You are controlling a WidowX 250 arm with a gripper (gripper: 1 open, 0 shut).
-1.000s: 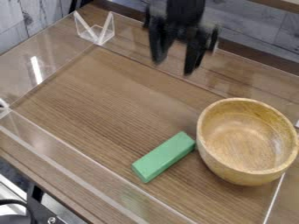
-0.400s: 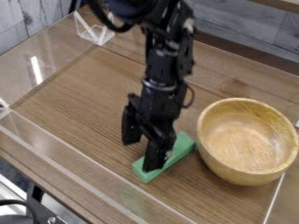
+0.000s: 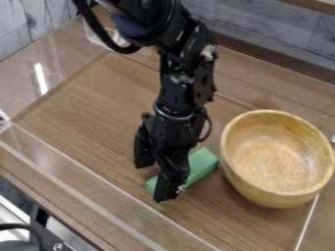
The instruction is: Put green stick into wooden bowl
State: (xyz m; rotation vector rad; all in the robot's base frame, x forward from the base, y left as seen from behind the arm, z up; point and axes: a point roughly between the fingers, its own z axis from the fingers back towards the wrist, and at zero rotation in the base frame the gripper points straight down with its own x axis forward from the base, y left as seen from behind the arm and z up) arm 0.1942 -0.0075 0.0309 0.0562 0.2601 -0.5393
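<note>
The green stick (image 3: 202, 164) lies flat on the wooden table, just left of the wooden bowl (image 3: 277, 157), and its right end and a bit of its left end show past the arm. My black gripper (image 3: 161, 176) points steeply down over the stick's near-left end. Its jaws stand open, one finger (image 3: 143, 157) on the left of the stick and one finger (image 3: 171, 185) at its front. Whether the fingers touch the stick I cannot tell. The bowl's hollow holds nothing.
A clear acrylic wall (image 3: 53, 157) rims the table along the left and front edges. A small clear stand (image 3: 105, 34) sits at the back left. The arm's dark links (image 3: 164, 39) reach in from the top of the view.
The gripper has dropped from high at the back down to the green stick, and it came a little nearer the front edge in the last half second. The stick and bowl have not moved.
</note>
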